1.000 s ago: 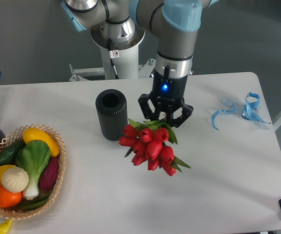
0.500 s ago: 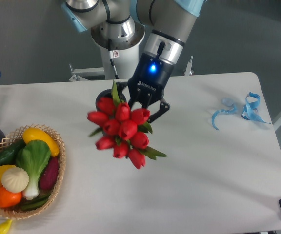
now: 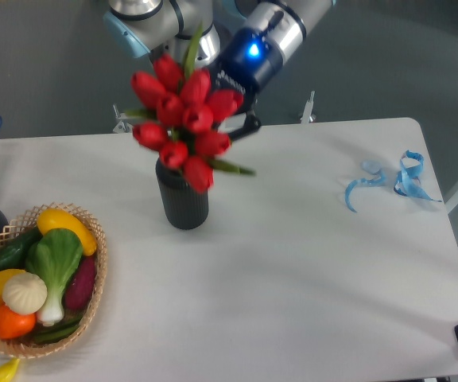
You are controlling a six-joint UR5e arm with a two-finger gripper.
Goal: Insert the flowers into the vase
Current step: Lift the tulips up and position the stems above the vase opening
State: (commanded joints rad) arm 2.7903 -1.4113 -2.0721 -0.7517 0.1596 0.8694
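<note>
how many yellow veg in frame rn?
2: one at the top of the wicker basket, one on its left side. Others may be hidden.

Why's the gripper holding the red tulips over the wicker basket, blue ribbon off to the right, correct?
Not the basket. The fixed camera shows the gripper holding the red tulips over the black ribbed vase; the wicker basket sits lower left. The blue ribbon is indeed on the right.

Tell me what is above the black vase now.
The red tulips, held by the gripper, hang over the vase. They cover its mouth, so stems inside cannot be seen.
</note>
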